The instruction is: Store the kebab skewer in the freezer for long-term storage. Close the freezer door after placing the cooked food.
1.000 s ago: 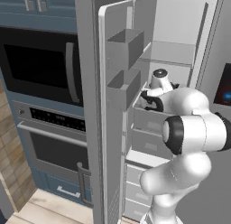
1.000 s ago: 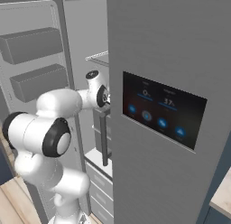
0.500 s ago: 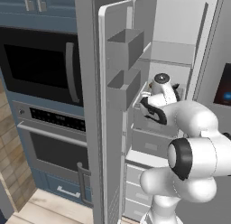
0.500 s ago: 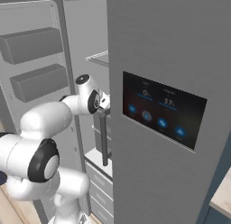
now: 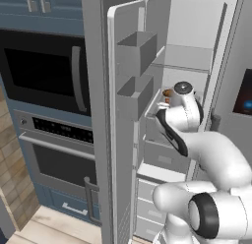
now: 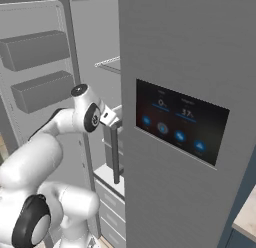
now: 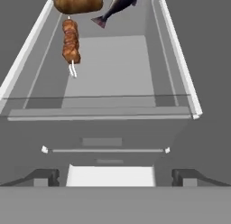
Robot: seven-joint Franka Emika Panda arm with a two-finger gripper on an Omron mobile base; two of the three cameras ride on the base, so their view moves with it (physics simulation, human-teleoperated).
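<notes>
Kebab skewer [image 7: 71,41]: reddish-brown chunks on a thin pale stick, lying on the freezer [image 7: 108,65] shelf just below a round tan lump [image 7: 77,2], left of a dark fish [image 7: 118,5]. Tool [image 7: 110,177] spread wide, holding nothing. The left base view adds the freezer door [image 5: 125,120] standing open.

Freezer [image 5: 197,56] interior, glass shelf [image 7: 103,60] as landmark. Most of the shelf is lying bare toward its middle and near edge, offering open passage. 3 items are crowding its far end: the kebab skewer [image 7: 71,42], a round tan lump [image 7: 77,1] touching the skewer's far tip, and a dark fish [image 7: 118,5] beside it. The freezer door [image 5: 123,120] is standing open, its bins [image 5: 139,53] projecting near the shelf.
</notes>
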